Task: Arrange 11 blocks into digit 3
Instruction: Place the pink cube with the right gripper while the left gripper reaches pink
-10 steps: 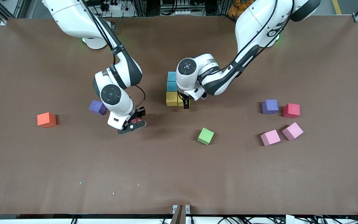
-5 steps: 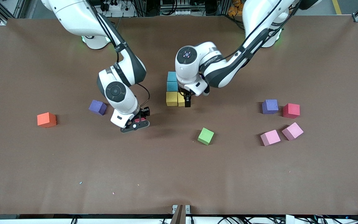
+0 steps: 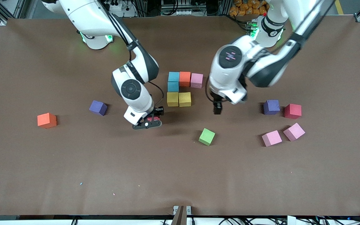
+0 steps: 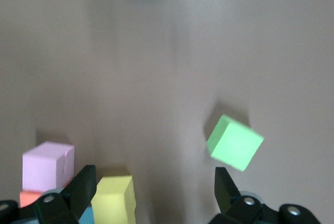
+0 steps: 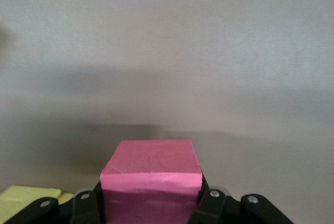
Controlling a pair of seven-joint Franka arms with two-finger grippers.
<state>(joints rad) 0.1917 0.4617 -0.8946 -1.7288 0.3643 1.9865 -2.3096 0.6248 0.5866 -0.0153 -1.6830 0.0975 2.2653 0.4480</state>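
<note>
Mid-table, blocks of the digit 3 touch each other: a row of teal (image 3: 173, 76), orange (image 3: 184, 78) and pink (image 3: 196, 80), a second teal block (image 3: 173, 87) nearer the camera, then two yellow blocks (image 3: 172, 99) (image 3: 184, 99). My right gripper (image 3: 150, 121) hangs low beside the yellow pair, toward the right arm's end, shut on a red block (image 5: 151, 174). My left gripper (image 3: 217, 107) hovers open and empty over bare table on the left arm's side of that pair. Its wrist view shows a yellow block (image 4: 114, 200) and the green block (image 4: 235, 143).
Loose blocks lie around: green (image 3: 207, 137) nearer the camera, purple (image 3: 98, 107) and orange (image 3: 47, 120) toward the right arm's end, purple (image 3: 271, 107), red (image 3: 292, 111) and two pink (image 3: 271, 138) (image 3: 294, 131) toward the left arm's end.
My left gripper rose off the yellow pair and swung toward the left arm's end, uncovering the orange and pink blocks. My right gripper carried its red block closer to the figure.
</note>
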